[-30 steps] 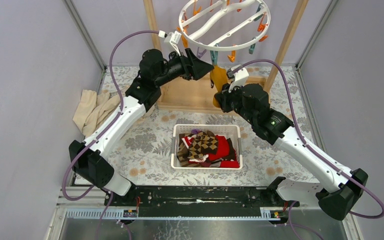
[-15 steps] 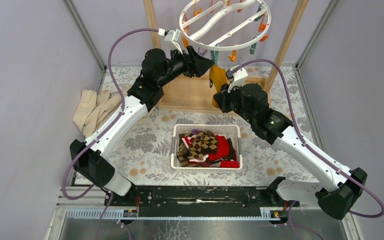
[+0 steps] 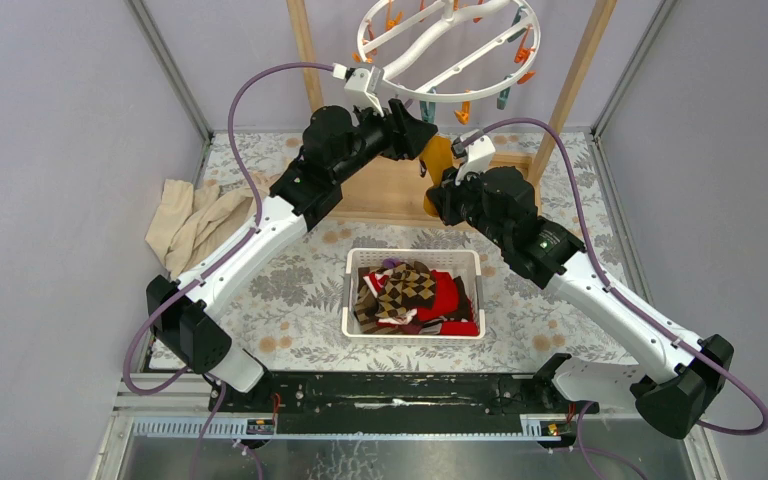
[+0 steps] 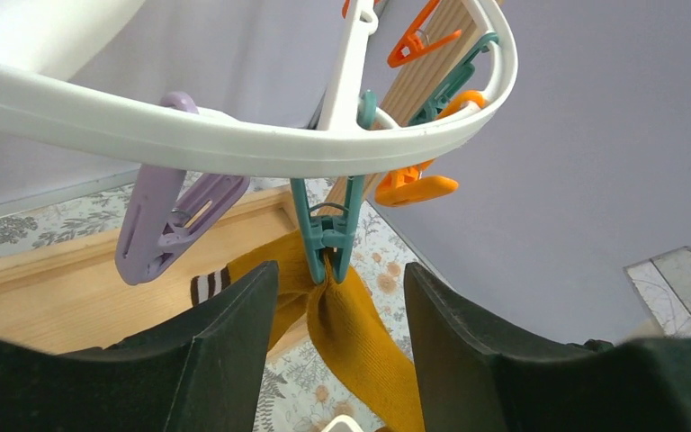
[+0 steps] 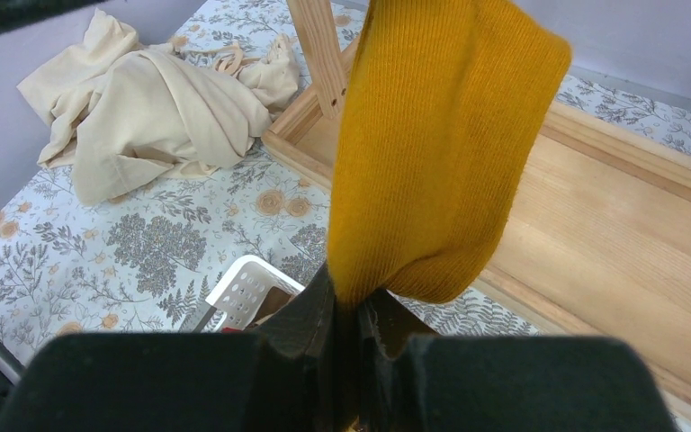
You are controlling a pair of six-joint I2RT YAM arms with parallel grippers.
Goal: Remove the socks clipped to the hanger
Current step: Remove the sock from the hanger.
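- Left tool [image 4: 339,279] is seen with its fingers set apart, one on each side of the teal clip [image 4: 328,225] and of the top of the mustard sock [image 5: 441,135]; no grip is seen.
- Right tool [image 5: 353,301] is clamped narrowly on the lower end of the mustard sock, which rises from it toward the clip.
- The sock's top is pinched by the teal clip under the rim of the white hanger [image 4: 189,135], at 12 o'clock over the table [image 3: 290,290].
- Other socks [image 3: 410,292] are piled in the white basket [image 3: 412,256] at the table's middle, at 6 o'clock from the hanger.
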